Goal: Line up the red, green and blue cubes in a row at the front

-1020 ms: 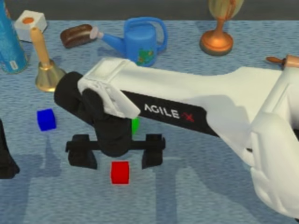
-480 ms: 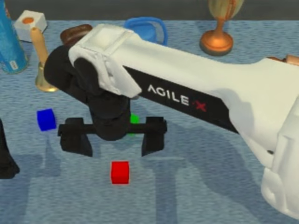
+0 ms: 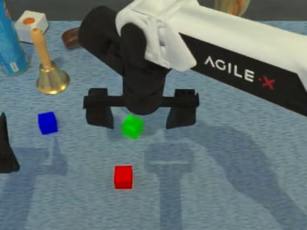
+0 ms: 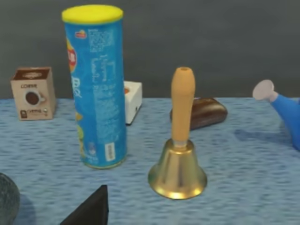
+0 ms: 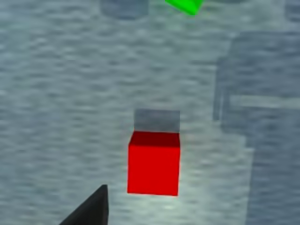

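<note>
Across the middle of the top view, my right gripper (image 3: 140,114) hangs with its two black fingers spread wide apart, holding nothing. Just below it in the frame sits the small matte bright-green cube (image 3: 132,126), turned a little askew, between the lines of the two fingers and free of both. Lower centre lies the small matte bright-red cube (image 3: 123,177), on the blue textured desk (image 3: 230,191) and well apart from the green one. At centre left rests the small matte deep-blue cube (image 3: 47,122), apart from the other two.

My left gripper (image 3: 5,148) shows only as a dark shape at the left edge; I cannot tell whether it is open or closed.

Near the upper left stand a brass hand bell with a wooden handle (image 3: 49,72), a tall blue cylindrical can with a yellow lid (image 4: 96,86) and a small white box (image 3: 30,24). From the left wrist view, a brown loaf (image 4: 201,112) lies behind the bell, and a small coffee carton (image 4: 33,93) stands beside the can.
</note>
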You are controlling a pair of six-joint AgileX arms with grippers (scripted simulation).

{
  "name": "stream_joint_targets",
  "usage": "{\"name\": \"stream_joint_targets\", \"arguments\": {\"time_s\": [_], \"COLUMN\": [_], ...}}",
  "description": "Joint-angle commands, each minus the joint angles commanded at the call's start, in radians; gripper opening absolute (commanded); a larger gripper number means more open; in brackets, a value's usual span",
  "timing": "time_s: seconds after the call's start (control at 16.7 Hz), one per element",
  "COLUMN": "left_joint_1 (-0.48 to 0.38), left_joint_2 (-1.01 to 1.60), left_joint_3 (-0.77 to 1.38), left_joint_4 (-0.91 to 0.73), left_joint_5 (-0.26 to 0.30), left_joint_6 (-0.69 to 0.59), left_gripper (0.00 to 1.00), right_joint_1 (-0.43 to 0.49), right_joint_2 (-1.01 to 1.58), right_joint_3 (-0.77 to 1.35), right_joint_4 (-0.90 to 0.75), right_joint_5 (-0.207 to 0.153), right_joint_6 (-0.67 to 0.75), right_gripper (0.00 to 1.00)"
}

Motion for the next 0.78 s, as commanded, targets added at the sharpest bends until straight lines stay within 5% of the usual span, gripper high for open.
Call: {"name": "stream_joint_targets", "arguments": {"time_s": [0.42,0.78], "left_joint_1": [-0.147,-0.287], "left_joint_2": [0.623,1.301], "left_joint_3": [0.535,1.039], "left_joint_4": [-0.334,-0.676], "left_joint_5": [0.005,0.007], "left_joint_6": [-0.015,-0.031], "left_gripper": [1.00,1.00], "right_joint_1": [-0.257,-0.527], "right_joint_2": [-0.678,-1.377], "right_joint_3": [-0.567,-1.218], "right_joint_4": [0.320,0.668], "right_joint_5": [0.079,0.075], "right_joint_6": [-0.274,-0.549], "right_gripper": [1.00,1.00]}}
